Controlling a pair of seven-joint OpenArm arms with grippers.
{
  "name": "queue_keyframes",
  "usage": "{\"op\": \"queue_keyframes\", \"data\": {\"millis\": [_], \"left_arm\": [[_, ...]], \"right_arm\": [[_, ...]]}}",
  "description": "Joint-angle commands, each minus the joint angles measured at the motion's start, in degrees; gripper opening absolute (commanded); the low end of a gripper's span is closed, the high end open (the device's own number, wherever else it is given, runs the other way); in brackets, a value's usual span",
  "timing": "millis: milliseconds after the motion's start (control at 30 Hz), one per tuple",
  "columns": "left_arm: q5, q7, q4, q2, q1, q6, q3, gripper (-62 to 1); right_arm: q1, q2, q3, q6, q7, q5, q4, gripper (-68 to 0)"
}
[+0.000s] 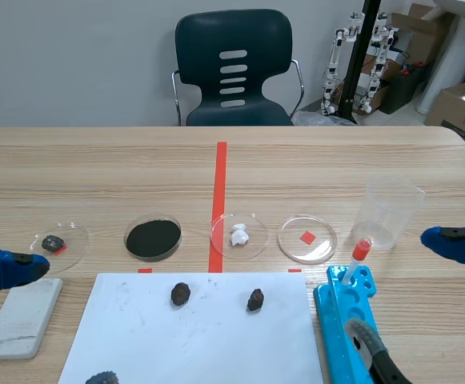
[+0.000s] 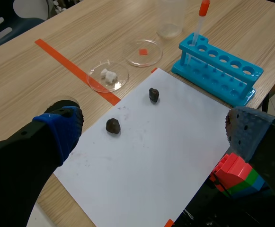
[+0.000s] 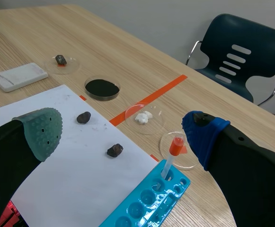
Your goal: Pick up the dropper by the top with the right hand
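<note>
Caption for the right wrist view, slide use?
Open right gripper frames the red-capped dropper standing upright in the blue rack, not yet grasped.

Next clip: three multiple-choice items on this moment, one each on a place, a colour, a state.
1. The dropper stands: A) on the paper B) in the blue rack C) in the cup.
2. Its bulb is: A) green B) red C) black.
3. The right gripper is: A) shut on the dropper B) shut on a rock C) open.
Key: B, its tube sits in the rack's end hole; B, the bulb shows red; C, its fingers stand apart, holding nothing.
</note>
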Motion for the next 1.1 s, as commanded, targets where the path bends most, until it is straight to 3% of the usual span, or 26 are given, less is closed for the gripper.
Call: {"op": "queue_keyframes", "data": {"millis": [0, 500, 700, 933, 1067], "left_arm": [[-0.61, -1.01, 0.61, 0.28, 0.44, -0.04, 0.17, 1.4], [-0.61, -1.01, 0.61, 0.28, 0.44, -0.04, 0.17, 1.4], [-0.61, -1.03, 0.61, 0.28, 0.44, -0.04, 0.17, 1.4], [-0.61, -1.01, 0.61, 0.28, 0.44, -0.04, 0.17, 1.4], [-0.61, -1.01, 0.61, 0.28, 0.44, -0.04, 0.17, 1.4]], "right_arm": [[0.5, 0.31, 0.11, -0.24, 1.22, 0.44, 0.2, -14.6], [1.14, 0.09, 0.11, -0.39, 0.81, 0.85, 0.2, -14.6], [4.28, -3.87, 0.2, 0.04, -3.74, 1.75, -0.07, -14.6], [10.01, -9.68, 0.22, 4.02, -2.25, 2.14, -5.35, -14.6], [14.01, -12.26, 0.2, 4.87, 0.79, 2.12, -10.99, -14.6]]}}
